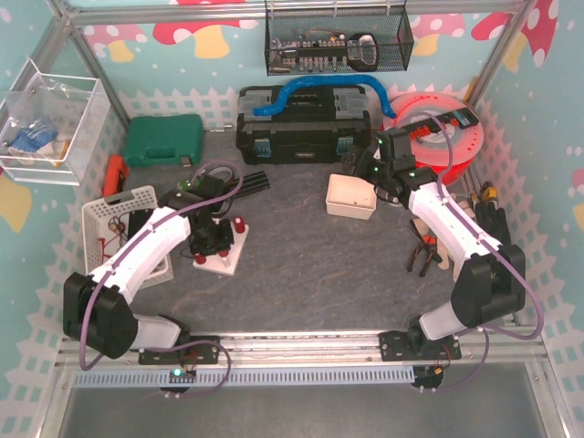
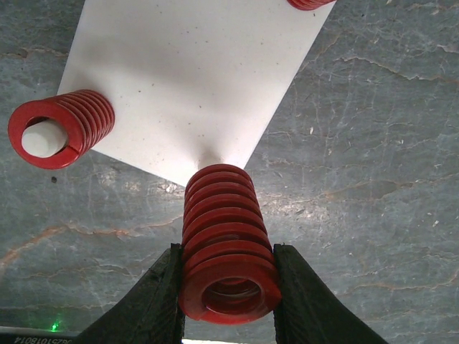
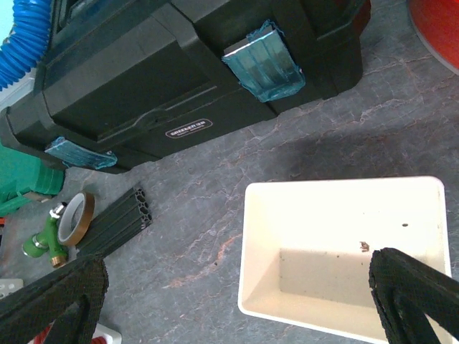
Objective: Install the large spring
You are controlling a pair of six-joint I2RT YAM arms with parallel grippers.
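My left gripper (image 2: pixel 228 297) is shut on the large red spring (image 2: pixel 228 251), and both black fingers press on its near coils. The spring's far end meets the near corner of the white base plate (image 2: pixel 193 79); any peg under it is hidden. A smaller red spring (image 2: pixel 61 129) sits on a white peg at the plate's left edge. Another red spring (image 2: pixel 310 3) peeks in at the top. From above, the left gripper (image 1: pixel 212 239) hovers over the plate (image 1: pixel 224 263). My right gripper (image 3: pixel 237 301) is open and holds nothing, over the empty white bin (image 3: pixel 247 244).
At the back stand a black toolbox (image 1: pixel 306 128) and a green case (image 1: pixel 164 139), with a red spool (image 1: pixel 438 137) at the right. A white basket (image 1: pixel 114 219) is at the left, pliers (image 1: pixel 424 251) at the right. A black extrusion (image 3: pixel 115 222) and a tape roll (image 3: pixel 75 215) lie near the toolbox.
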